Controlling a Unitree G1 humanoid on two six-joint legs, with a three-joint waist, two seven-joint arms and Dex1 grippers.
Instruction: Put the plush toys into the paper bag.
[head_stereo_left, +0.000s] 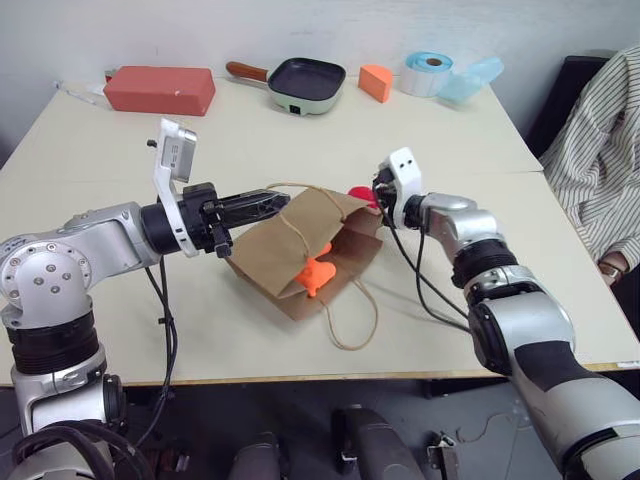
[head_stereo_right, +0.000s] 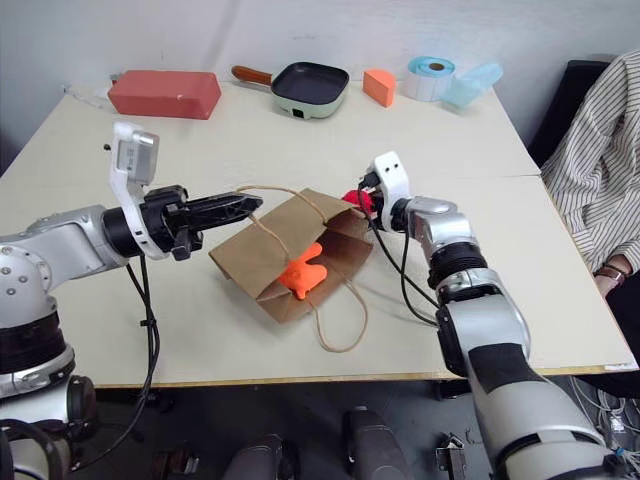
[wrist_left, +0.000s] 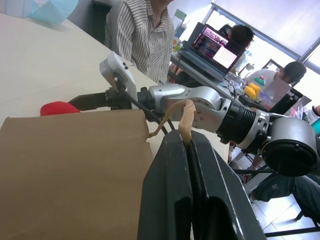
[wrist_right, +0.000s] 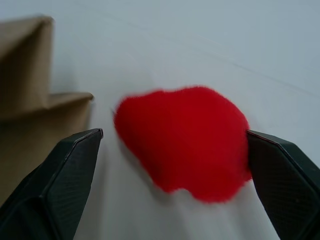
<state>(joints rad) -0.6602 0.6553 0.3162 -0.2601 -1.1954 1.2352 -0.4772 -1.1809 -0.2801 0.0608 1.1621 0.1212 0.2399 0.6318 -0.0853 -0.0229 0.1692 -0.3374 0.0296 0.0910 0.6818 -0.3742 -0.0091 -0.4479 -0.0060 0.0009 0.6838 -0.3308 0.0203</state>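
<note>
The brown paper bag (head_stereo_left: 268, 250) lies on its side in the middle of the table, with its mouth toward the near right. My left gripper (head_stereo_left: 280, 201) is shut on the bag's upper cord handle (wrist_left: 184, 114) and holds it up. The orange plush toy (head_stereo_left: 318, 272) lies in the bag's mouth. The red plush toy (wrist_right: 185, 140) rests on the table just past the bag's far right corner. My right gripper (head_stereo_left: 376, 196) is open, one finger on each side of the red toy, not closed on it.
Along the table's far edge stand a red box (head_stereo_left: 160, 88), a small pan (head_stereo_left: 305, 82), an orange wedge (head_stereo_left: 375, 82), a tape roll (head_stereo_left: 428, 72) and a blue container (head_stereo_left: 472, 80). A person in a striped shirt (head_stereo_left: 600, 150) sits at the right.
</note>
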